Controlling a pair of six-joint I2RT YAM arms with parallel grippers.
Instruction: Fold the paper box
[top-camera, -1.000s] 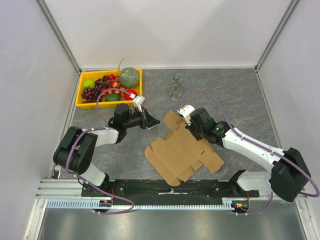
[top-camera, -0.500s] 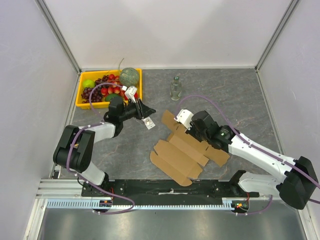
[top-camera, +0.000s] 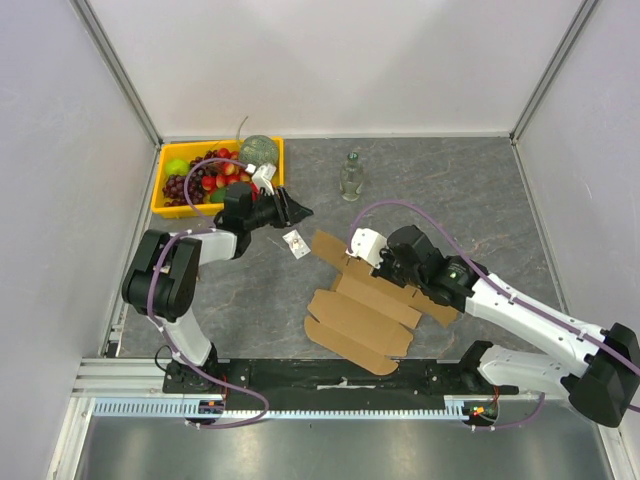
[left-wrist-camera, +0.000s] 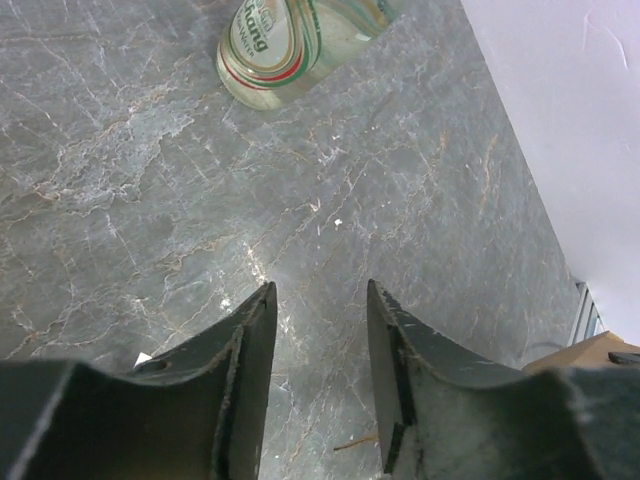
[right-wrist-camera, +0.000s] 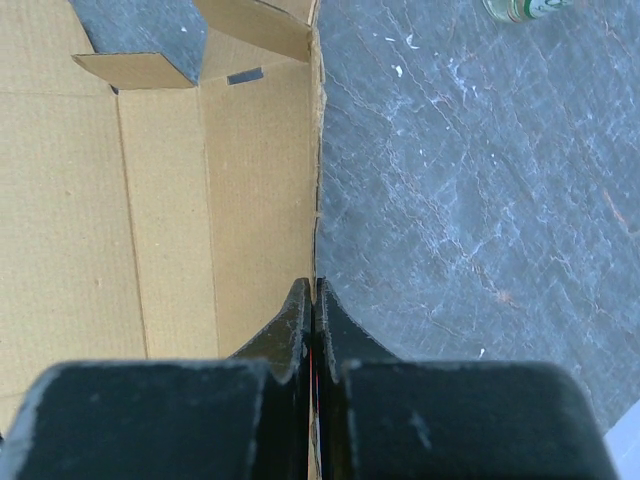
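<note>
The paper box (top-camera: 360, 315) is a flat brown cardboard sheet with flaps, lying unfolded in the middle of the table. My right gripper (top-camera: 388, 268) is at its far right edge. In the right wrist view the right gripper (right-wrist-camera: 314, 285) is shut on that edge, with the cardboard (right-wrist-camera: 150, 200) spreading out to the left. My left gripper (top-camera: 298, 212) hangs apart from the sheet, near the fruit tray. In the left wrist view the left gripper (left-wrist-camera: 318, 290) is open, with only bare table between its fingers.
A yellow tray (top-camera: 158, 200) of fruit stands at the back left. A clear bottle (top-camera: 350, 177) stands behind the sheet and shows as the bottle (left-wrist-camera: 290, 45) in the left wrist view. A small white piece (top-camera: 295, 243) lies by the sheet's far left corner.
The left gripper has drawn back from the sheet toward the tray and opened, and a small white piece now lies on the table. The right gripper has risen a little, and the sheet is still in about the same place.
</note>
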